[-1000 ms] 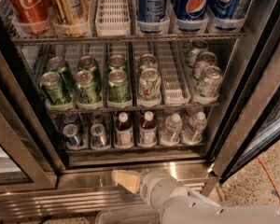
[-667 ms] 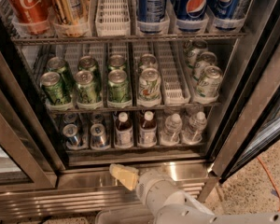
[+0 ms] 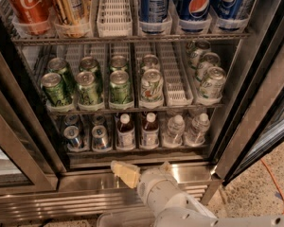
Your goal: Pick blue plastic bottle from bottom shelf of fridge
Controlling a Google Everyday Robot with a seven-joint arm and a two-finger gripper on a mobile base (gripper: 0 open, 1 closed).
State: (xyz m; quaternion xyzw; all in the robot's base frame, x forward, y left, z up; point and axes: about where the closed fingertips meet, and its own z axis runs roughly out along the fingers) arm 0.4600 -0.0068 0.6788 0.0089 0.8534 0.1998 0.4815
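Observation:
The fridge [image 3: 255, 103] stands open with its wire racks in view. On the bottom shelf [image 3: 137, 151], two small bottles with white caps, dark brown liquid and pale labels stand side by side; either matches the blue plastic bottle [image 3: 125, 132], the other bottle [image 3: 150, 129] being to its right. My gripper [image 3: 124, 172], cream-tipped on a white arm, hovers in front of the steel sill just below the shelf's front rail. It sits under the left of the two bottles and touches nothing.
Silver cans [image 3: 73, 136] fill the bottom shelf's left lanes and clear water bottles [image 3: 174, 130] the right ones. Green cans [image 3: 87, 86] sit on the rack above, cola cans [image 3: 199, 4] higher up. A dark door frame [image 3: 23, 122] flanks the left, and the louvred base panel [image 3: 61, 205] lies below.
My gripper has risen a little and shifted slightly left, closer to the bottom shelf's front rail. The bottles and cans have not moved.

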